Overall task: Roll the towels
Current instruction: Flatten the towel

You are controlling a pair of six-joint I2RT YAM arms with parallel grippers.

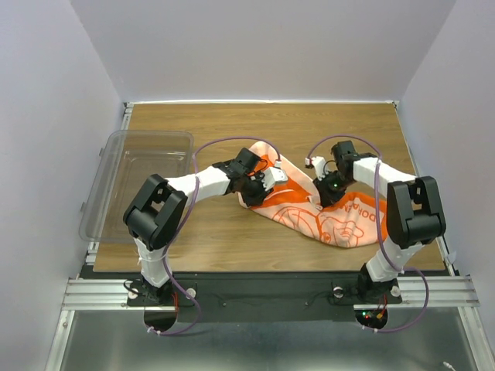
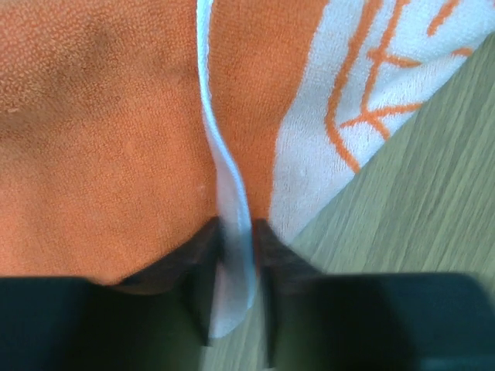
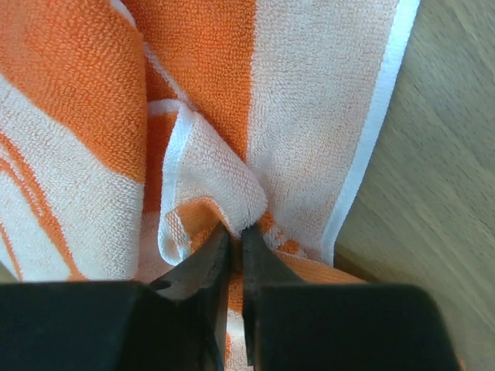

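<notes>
Towel pinched at two spots, not yet spread for rolling

The towel [image 1: 332, 220] lies bunched at centre-right of the top view. The left gripper [image 2: 236, 236] is clamped on its white hem and the right gripper [image 3: 236, 233] on a raised fold. The next move likely calls for drawing these apart to flatten it.

Nubbly matt terry cloth towel [image 3: 193, 85], smooth wood-grain tabletop [image 1: 232, 239], clear glossy plastic tub [image 1: 116, 193], matt black jaws
</notes>
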